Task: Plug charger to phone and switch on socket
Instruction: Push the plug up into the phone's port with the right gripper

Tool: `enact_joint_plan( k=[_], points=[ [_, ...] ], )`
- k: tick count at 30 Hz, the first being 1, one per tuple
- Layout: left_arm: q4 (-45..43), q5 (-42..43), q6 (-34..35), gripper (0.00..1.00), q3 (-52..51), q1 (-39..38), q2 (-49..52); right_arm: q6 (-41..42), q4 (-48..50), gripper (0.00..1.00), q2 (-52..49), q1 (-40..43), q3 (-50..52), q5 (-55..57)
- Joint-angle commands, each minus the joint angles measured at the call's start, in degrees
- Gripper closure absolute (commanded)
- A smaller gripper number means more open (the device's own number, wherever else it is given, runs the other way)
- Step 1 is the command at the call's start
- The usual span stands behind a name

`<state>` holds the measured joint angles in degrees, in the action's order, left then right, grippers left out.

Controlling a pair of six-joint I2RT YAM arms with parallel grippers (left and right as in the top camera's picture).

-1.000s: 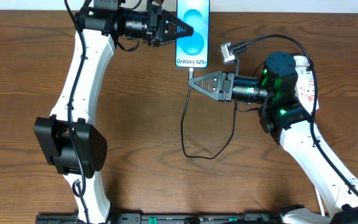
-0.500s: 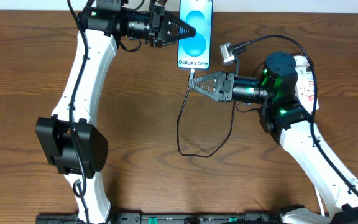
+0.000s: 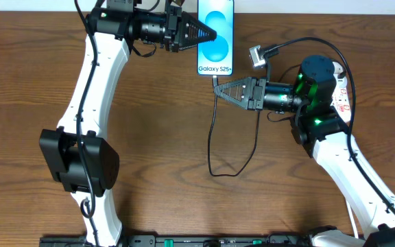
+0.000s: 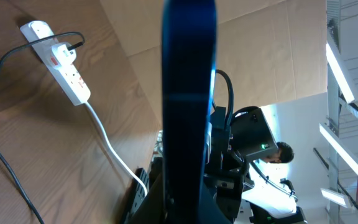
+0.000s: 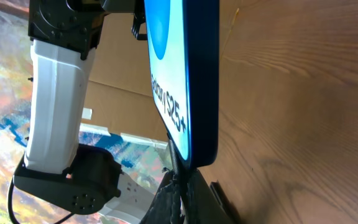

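Note:
The phone, blue screen up, is held above the table. My left gripper is shut on its left side. In the left wrist view the phone shows edge-on between the fingers. My right gripper is shut on the charger connector tip, just below the phone's bottom edge. The black charger cable loops down from it. In the right wrist view the fingers pinch the tip under the phone. The socket strip lies at the right, mostly under the right arm. It also shows in the left wrist view.
A white plug sits in the strip, and its white cord trails toward the table edge. The left arm's base stands at the left. Cardboard walls rise beyond the table.
The right gripper moved slightly right with the connector tip. The cable loop followed to the right. The phone shifted slightly right.

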<state>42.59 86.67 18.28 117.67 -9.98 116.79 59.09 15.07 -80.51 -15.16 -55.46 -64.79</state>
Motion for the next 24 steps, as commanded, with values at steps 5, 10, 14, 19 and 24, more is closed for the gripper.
enact_joint_plan(
  k=[5,10,14,19,24],
  points=[
    [0.17,3.37,1.33,0.93,0.79,-0.5,-0.35,0.44,0.85,0.99,-0.28,0.59,-0.85,4.52],
    [0.17,3.37,1.57,0.93,0.79,-0.5,-0.35,0.46,0.87,0.99,-0.28,-0.87,-0.85,7.78],
    [0.17,3.37,1.55,0.93,0.79,-0.5,-0.35,0.46,1.01,0.99,-0.28,-1.29,-0.85,9.4],
    [0.15,3.37,1.53,0.93,0.79,-0.5,-0.35,0.46,2.16,0.99,-0.28,-1.22,-0.85,10.27],
    [0.17,3.37,1.53,0.93,0.79,-0.5,-0.35,0.68,5.35,0.99,-0.28,-0.66,-0.85,10.29]
  ],
)
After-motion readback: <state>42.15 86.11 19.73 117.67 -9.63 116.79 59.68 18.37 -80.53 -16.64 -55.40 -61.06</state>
